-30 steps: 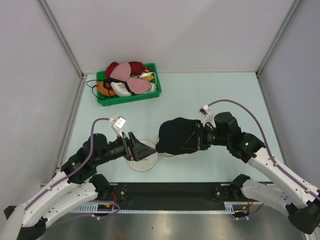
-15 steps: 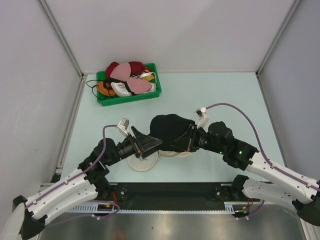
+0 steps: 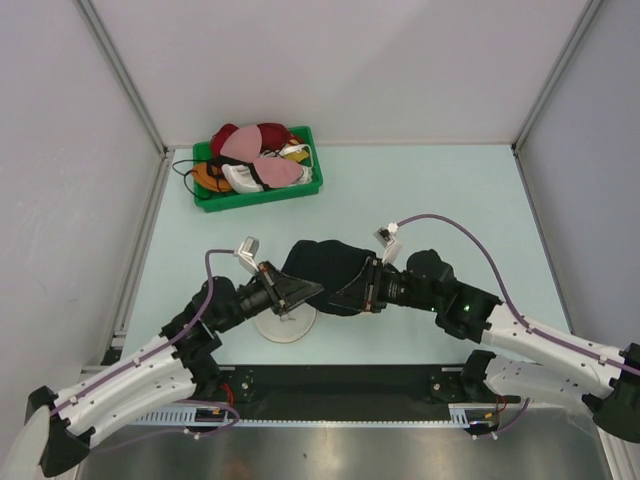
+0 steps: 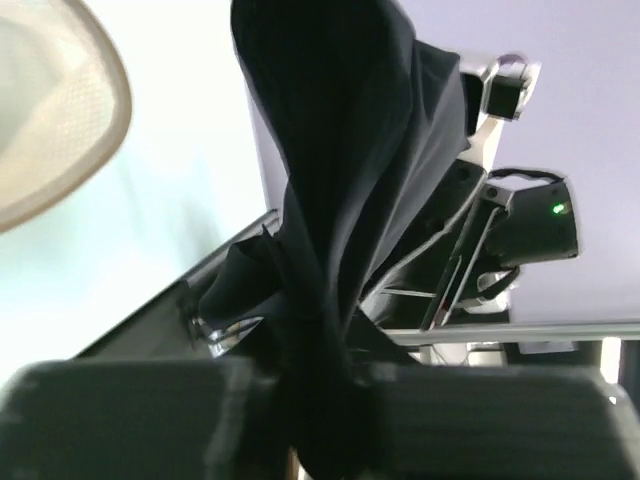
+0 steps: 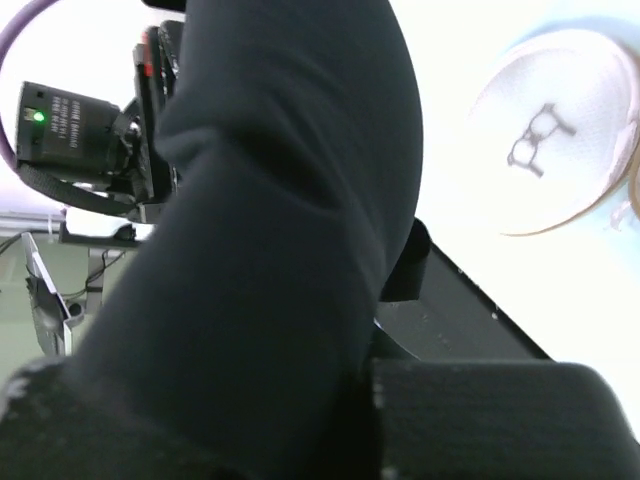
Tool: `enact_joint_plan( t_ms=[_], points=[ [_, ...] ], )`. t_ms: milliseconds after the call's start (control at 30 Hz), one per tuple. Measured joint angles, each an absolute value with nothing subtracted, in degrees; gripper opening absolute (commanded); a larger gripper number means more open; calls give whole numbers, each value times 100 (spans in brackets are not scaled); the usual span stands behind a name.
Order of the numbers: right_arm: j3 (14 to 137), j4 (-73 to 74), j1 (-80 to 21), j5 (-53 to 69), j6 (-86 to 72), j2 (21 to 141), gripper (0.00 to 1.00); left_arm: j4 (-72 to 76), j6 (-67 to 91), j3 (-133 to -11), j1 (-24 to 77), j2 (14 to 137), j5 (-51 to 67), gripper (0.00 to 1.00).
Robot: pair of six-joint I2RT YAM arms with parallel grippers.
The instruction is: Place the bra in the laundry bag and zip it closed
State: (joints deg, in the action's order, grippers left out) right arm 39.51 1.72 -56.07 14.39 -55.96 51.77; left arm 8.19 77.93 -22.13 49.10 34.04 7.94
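The black bra [image 3: 325, 272] hangs bunched between both arms, above the table. My left gripper [image 3: 300, 292] is shut on its left end, and the fabric [image 4: 335, 200] runs down between the left fingers. My right gripper [image 3: 362, 288] is shut on its right end; the bra [image 5: 270, 250] fills most of the right wrist view. The cream-white mesh laundry bag [image 3: 286, 325] lies on the table under the left gripper, partly hidden by it and the bra. The bag also shows as a pale disc [image 4: 50, 120] in the left wrist view and as a round mesh shape [image 5: 555, 150] in the right wrist view.
A green plastic bin [image 3: 300, 190] with red, pink, white and orange bras stands at the back left. Grey walls enclose the pale table [image 3: 450, 190] on three sides. A black rail [image 3: 340, 385] runs along the near edge between the arm bases.
The right gripper carried the bra leftward over the bag. The left gripper, open a second ago, has closed on the bra's left end.
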Motion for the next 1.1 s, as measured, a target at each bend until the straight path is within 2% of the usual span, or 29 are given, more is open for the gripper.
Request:
enact_joint_plan(
  t_ms=[67,100,133,267,367,400,600,933,1033,1100],
  points=[
    [4005,381,-5601,1544,-5516,5234,55,473,7592,-2265,4919,3282,690,0],
    [4060,582,-5588,1575,-5487,5251,73,283,7465,-2314,4912,3229,598,0],
    [4209,1028,-5531,1603,-5369,5282,78,25,7301,-2397,4886,3168,486,0],
    [4908,2458,-4862,1387,-4762,5304,79,-1131,6584,-2840,4781,2923,-58,0],
    [5190,2989,-4158,1236,-4377,5317,75,-1881,6106,-3148,4720,2867,-370,0],
    [5212,3129,-3916,1186,-4235,5406,70,-2053,5951,-3218,4681,2893,-395,0],
    [5116,3203,-3704,1022,-3684,6479,54,-2167,5437,-3076,4449,3444,150,0],
    [4668,2742,-3848,757,-3420,7413,47,-1905,4925,-2794,3815,4313,1420,0],
    [4580,2464,-3879,727,-3398,7555,36,-1680,4788,-2792,3697,4598,1804,0],
    [4578,2287,-3883,703,-3374,7717,21,-1564,4735,-2792,3651,4829,2025,0]
  ],
)
